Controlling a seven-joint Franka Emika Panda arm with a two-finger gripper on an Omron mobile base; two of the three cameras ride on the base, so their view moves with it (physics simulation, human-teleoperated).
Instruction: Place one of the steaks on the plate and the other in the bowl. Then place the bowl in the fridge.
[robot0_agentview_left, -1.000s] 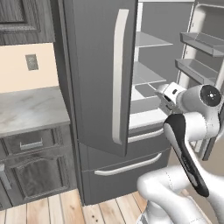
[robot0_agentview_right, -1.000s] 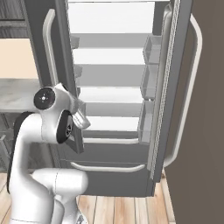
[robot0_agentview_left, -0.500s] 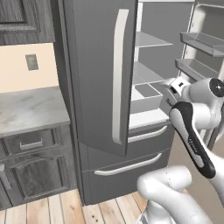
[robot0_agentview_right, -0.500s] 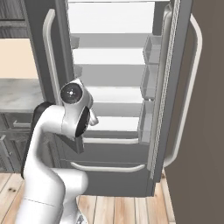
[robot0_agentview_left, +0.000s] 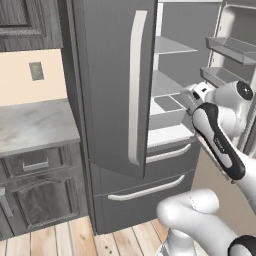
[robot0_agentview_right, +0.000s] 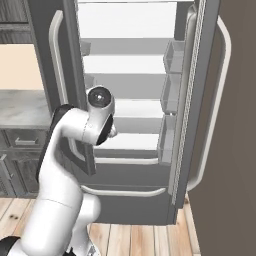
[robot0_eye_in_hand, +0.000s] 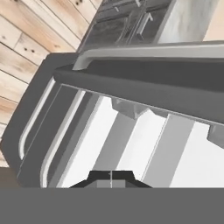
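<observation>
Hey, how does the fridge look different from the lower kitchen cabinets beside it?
The fridge is smooth plain grey steel; the cabinets are dark, wood-grained and panelled. The fridge's upper doors stand open on white shelves; the cabinets are shut. The fridge has long pale handles; the cabinet drawer has a short pull. Both stand side by side on the wooden floor.
</observation>
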